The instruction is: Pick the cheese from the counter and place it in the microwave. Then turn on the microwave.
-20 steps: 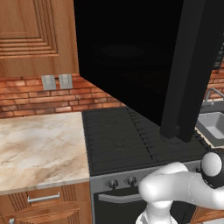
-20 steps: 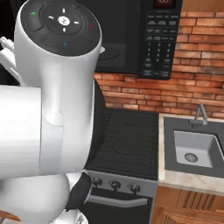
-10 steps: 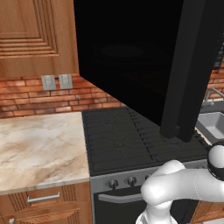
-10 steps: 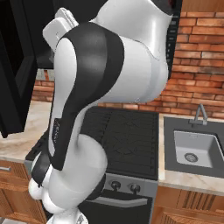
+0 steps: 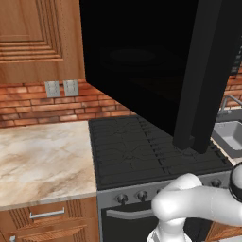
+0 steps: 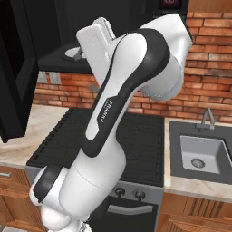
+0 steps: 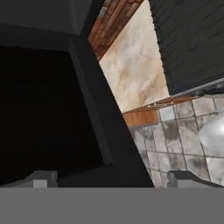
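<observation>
Hand view: the hand is spread wide, grasping nothing, before the dark microwave door; counter upper center.

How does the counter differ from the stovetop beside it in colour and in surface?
The counter is pale beige with tan veins; the stovetop is black. The counter is a smooth slab, while the stovetop carries a grid of grates. Below the counter are brown wooden cabinet fronts; below the stovetop is a row of knobs and an oven door. Both lie at the same height against the brick wall and touch side by side.
</observation>
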Controlling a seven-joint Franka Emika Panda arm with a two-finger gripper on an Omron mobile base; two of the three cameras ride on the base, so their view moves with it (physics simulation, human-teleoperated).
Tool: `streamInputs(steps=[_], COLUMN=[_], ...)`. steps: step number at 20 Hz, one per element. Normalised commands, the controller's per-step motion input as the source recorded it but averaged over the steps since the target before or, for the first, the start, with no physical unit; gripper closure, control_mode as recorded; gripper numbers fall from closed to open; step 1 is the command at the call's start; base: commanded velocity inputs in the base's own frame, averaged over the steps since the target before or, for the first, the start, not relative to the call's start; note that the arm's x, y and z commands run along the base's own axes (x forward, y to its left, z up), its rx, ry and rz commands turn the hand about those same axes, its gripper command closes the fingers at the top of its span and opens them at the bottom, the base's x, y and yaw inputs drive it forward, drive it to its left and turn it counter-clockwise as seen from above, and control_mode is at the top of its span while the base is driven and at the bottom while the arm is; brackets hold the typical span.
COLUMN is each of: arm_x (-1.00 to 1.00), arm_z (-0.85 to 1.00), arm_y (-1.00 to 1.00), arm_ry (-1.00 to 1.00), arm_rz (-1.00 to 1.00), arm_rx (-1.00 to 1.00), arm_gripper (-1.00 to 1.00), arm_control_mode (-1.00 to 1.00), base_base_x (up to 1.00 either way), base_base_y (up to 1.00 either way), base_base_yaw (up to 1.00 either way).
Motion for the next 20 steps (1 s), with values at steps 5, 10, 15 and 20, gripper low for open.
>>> streamInputs(steps=[5,10,15,20], arm_x=[0.62,0.20,0.03,0.00], arm_z=[-0.29,-0.02,0.00,0.00], arm_y=[0.08,0.17,0.38,0.45], arm_ry=[0.00,0.01,0.01,0.00], arm_rz=[0.08,0.08,0.04,0.01], arm_rx=[0.23,0.19,0.11,0.07], arm_gripper=[-1.00,-1.00,-1.00,-1.00], arm_control_mode=[-1.00,-1.00,-1.00,-1.00], base_base_x=[0.00,0.00,0.00,0.00], base_base_y=[0.00,0.00,0.00,0.00], base_base_yaw=[0.00,0.00,0.00,0.00])
